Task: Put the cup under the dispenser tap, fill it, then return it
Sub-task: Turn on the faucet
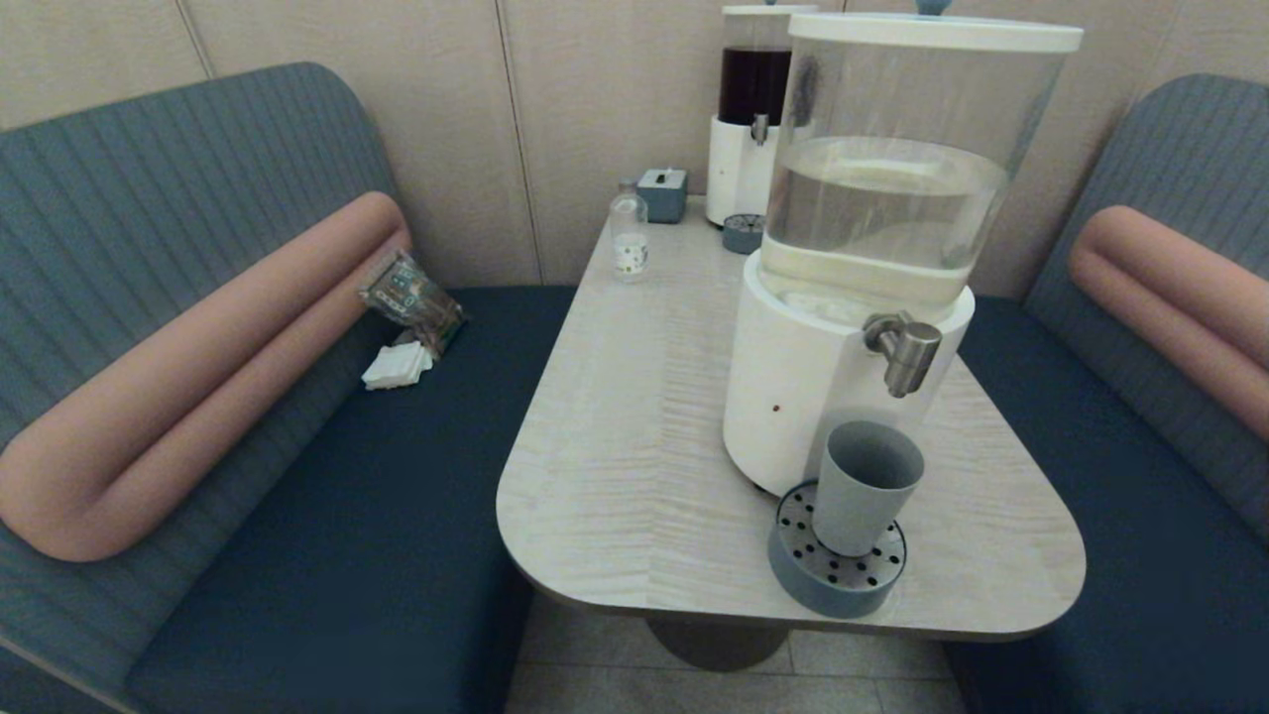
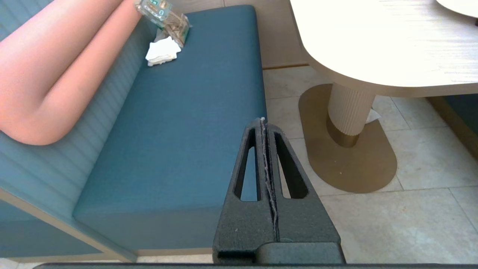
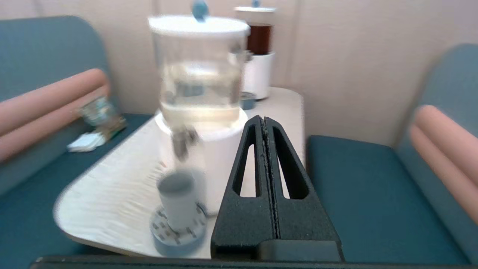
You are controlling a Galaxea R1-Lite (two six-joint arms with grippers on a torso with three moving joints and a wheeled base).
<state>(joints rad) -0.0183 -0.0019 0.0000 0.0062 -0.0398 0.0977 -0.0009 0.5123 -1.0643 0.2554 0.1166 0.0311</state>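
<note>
Nearest the table's (image 1: 615, 476) front edge, the cup (image 1: 861, 486) stands upright on the round drip tray (image 1: 805, 585), long axis vertical, open mouth up, narrower base down. Just behind and above it the dispenser tap (image 1: 904, 349) juts from the white base of the clear-tank dispenser (image 1: 892, 188), its nozzle pointing down over the cup's mouth. The right gripper (image 3: 266, 121), fingers pressed together, hangs off the table's corner facing the dispenser; the left gripper (image 2: 263, 123), likewise closed, hangs low beside the bench seat (image 2: 179, 123).

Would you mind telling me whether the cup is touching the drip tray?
Touching. The head view shows the cup standing upright on the perforated top of the drip tray, below the tap.
</note>
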